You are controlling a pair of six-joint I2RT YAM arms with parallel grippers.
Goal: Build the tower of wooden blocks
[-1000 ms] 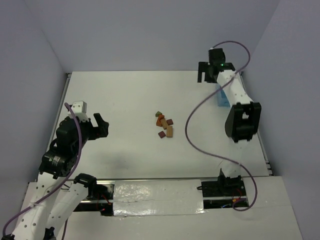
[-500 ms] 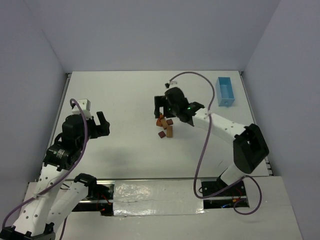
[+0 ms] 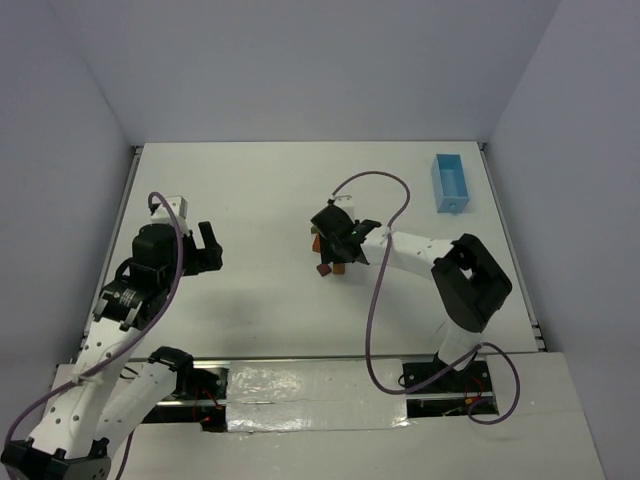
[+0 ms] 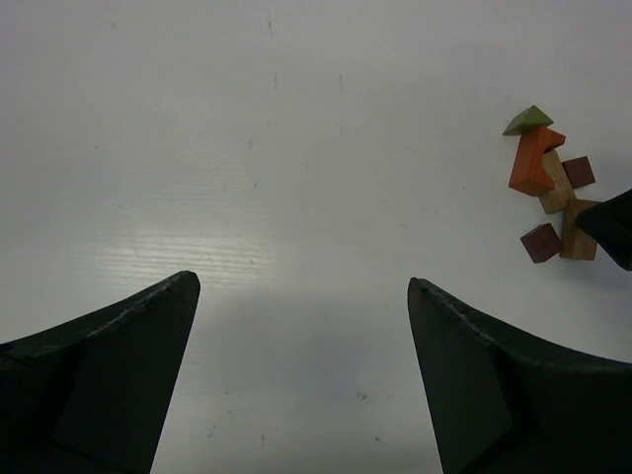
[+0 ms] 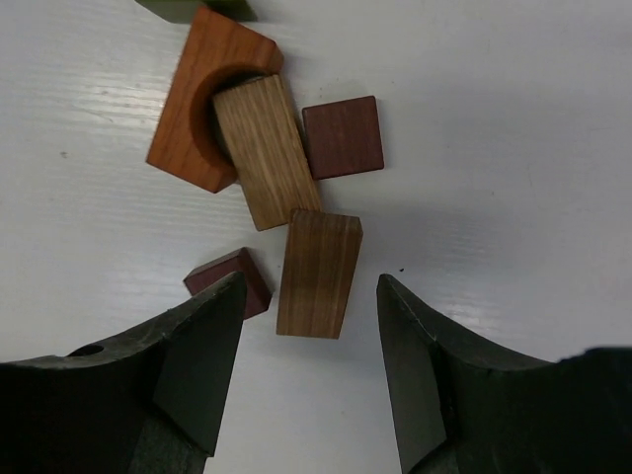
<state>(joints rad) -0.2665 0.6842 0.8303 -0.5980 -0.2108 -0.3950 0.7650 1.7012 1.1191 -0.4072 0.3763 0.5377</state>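
Pale lilac walls close in a white worktop (image 3: pixel 260 190). A blue tray (image 3: pixel 448 182) sits at its far right, and the wood blocks (image 3: pixel 331 256) lie in a small heap near the middle. No tower stands yet. In the right wrist view every piece lies flat: an orange arch (image 5: pixel 183 109) with a tan plank (image 5: pixel 262 153) poking out of its hollow, a dark red square (image 5: pixel 343 136) just beside that plank, a second tan block (image 5: pixel 316 272) and a smaller dark red block (image 5: pixel 229 279). The building seems barely begun, with all the stacking left to do. The right pincer (image 5: pixel 311 296) hangs over the heap, half spread, its jaws either side of the second tan block with a gap on both sides, gripping nothing. The left pincer (image 4: pixel 301 284) is spread wide and empty, well apart to the left. A green piece (image 4: pixel 528 120) is cut off at the top of the right wrist view, and from above the right arm hides much of the heap.
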